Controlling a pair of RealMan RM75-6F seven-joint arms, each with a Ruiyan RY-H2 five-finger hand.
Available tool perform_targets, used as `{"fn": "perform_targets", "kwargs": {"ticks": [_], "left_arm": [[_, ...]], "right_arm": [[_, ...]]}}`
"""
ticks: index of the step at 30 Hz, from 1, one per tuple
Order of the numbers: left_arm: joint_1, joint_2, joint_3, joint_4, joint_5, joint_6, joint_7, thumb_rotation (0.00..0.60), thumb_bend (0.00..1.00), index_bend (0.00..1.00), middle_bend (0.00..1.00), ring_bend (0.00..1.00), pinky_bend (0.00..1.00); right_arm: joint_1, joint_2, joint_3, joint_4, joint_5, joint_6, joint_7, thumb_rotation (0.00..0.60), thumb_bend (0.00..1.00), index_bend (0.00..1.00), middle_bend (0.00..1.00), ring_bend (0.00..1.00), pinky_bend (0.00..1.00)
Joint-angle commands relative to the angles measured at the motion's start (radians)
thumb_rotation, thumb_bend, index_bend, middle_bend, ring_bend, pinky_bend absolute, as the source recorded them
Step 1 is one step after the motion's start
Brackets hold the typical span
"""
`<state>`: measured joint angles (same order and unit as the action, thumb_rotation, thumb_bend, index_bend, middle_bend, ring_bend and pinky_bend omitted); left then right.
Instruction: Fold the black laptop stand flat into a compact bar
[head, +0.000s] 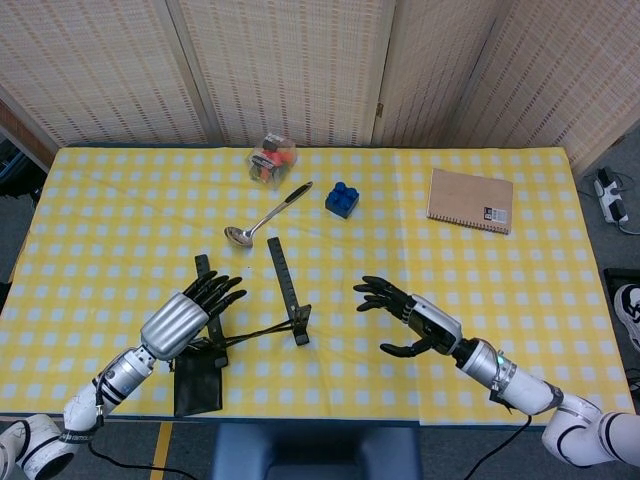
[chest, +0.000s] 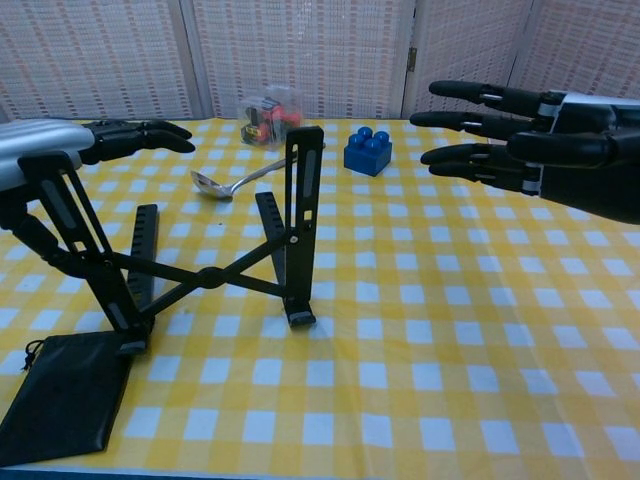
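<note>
Black laptop stand sits unfolded near the front edge of the desk, left of centre. Its two rails are tilted up, joined by crossed struts low down; the rails' long axes run roughly front-to-back, splayed slightly apart.

Left robot hand is at the stand's left rail, fingers extended over its top; it is not gripping the rail. Right robot hand hovers to the right of the stand, apart from it, fingers spread wide, holding nothing.

Black pouch lies flat at the front edge, touching the left rail's foot.

Desk has a yellow-and-white checked cloth. Toward the back edge: spoon, blue brick, clear container, notebook. Woven screen panels stand behind.
</note>
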<state>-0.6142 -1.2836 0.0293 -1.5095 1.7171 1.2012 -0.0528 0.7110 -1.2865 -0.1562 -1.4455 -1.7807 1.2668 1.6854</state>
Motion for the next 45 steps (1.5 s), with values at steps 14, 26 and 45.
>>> {"fn": "perform_targets", "kwargs": {"ticks": [14, 26, 45], "left_arm": [[0.079, 0.024, 0.017, -0.03, -0.064, 0.044, -0.119, 0.6, 0.09, 0.0, 0.0, 0.0, 0.0], [0.089, -0.023, -0.024, -0.036, -0.131, 0.024, -0.129, 0.6, 0.09, 0.0, 0.0, 0.0, 0.0], [0.104, -0.029, -0.065, -0.021, -0.193, 0.009, -0.197, 0.6, 0.1, 0.0, 0.0, 0.0, 0.0]], "right_arm": [[0.029, -0.057, 0.03, -0.009, 0.056, -0.135, -0.287, 0.6, 0.31, 0.0, 0.09, 0.13, 0.0], [0.114, -0.181, 0.113, 0.021, 0.152, -0.326, -0.486, 0.6, 0.31, 0.0, 0.0, 0.04, 0.0], [0.186, -0.279, 0.147, 0.026, 0.175, -0.424, -0.53, 0.6, 0.31, 0.0, 0.0, 0.02, 0.0]]}}
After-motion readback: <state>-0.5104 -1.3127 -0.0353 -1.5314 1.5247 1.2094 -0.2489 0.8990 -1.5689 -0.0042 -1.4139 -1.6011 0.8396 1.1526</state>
